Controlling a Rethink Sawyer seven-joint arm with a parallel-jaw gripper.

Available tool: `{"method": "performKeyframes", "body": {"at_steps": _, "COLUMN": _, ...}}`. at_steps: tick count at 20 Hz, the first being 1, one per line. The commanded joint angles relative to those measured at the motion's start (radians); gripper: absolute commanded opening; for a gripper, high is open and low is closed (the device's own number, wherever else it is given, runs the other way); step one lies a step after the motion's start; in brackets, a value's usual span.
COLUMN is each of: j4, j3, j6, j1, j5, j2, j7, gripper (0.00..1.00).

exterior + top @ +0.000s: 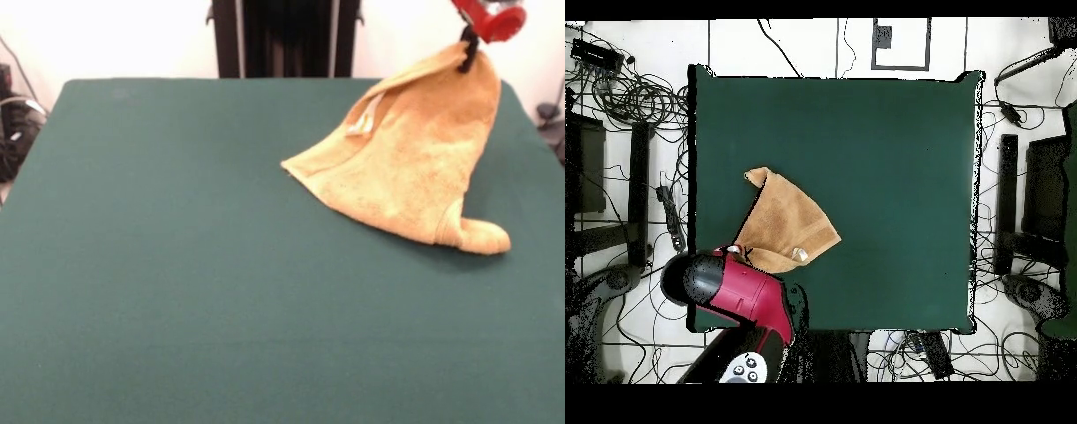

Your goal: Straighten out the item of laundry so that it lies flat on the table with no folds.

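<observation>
Trouble here is mostly about that one pinch point. The gripper [468,49] is clenched on a single corner of the towel [415,168], holding it up like a tent, so if the terry slips out, the whole thing probably drops into a heap. And if the arm just lowers it where it hangs, I'd guess the raised part flops over the part on the table [177,265] and makes a fresh fold instead of removing one.

Towel itself is orange-yellow, fuzzy, draped in a cone from the held corner, with its lower edge resting on the green cloth. One bottom corner is rolled under into a little lump, and a flap near the top is turned back, showing the white tag [364,124]. It sits by the table corner next to the robot's pedestal, close to that side edge.
</observation>
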Motion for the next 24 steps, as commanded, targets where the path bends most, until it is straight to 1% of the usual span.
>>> {"method": "performKeyframes", "body": {"at_steps": 1, "j4": -0.023, "j3": 0.054, "j6": 0.063, "j1": 0.041, "j5": 0.070, "j2": 0.015, "j7": 0.347, "gripper": 0.00}}
{"method": "performKeyframes", "body": {"at_steps": 3, "j4": -0.024, "j3": 0.052, "j6": 0.068, "j1": 0.059, "j5": 0.076, "j2": 0.010, "j7": 0.381, "gripper": 0.00}}
{"method": "performKeyframes", "body": {"at_steps": 6, "j4": -0.040, "j3": 0.032, "j6": 0.111, "j1": 0.095, "j5": 0.069, "j2": -0.005, "j7": 0.434, "gripper": 0.00}}
{"method": "performKeyframes", "body": {"at_steps": 10, "j4": -0.053, "j3": 0.016, "j6": 0.169, "j1": 0.107, "j5": 0.052, "j2": -0.035, "j7": 0.450, "gripper": 0.00}}
{"method": "performKeyframes", "body": {"at_steps": 12, "j4": -0.033, "j3": 0.032, "j6": 0.154, "j1": 0.101, "j5": 0.062, "j2": -0.053, "j7": 0.435, "gripper": 0.00}}
{"method": "performKeyframes", "body": {"at_steps": 17, "j4": -0.019, "j3": 0.025, "j6": 0.155, "j1": 0.121, "j5": 0.057, "j2": -0.064, "j7": 0.459, "gripper": 0.00}}
{"method": "performKeyframes", "body": {"at_steps": 21, "j4": 0.008, "j3": 0.037, "j6": 0.123, "j1": 0.118, "j5": 0.057, "j2": -0.067, "j7": 0.445, "gripper": 0.00}}
{"method": "performKeyframes", "body": {"at_steps": 24, "j4": 0.041, "j3": 0.044, "j6": 0.106, "j1": 0.115, "j5": 0.058, "j2": -0.087, "j7": 0.425, "gripper": 0.00}}
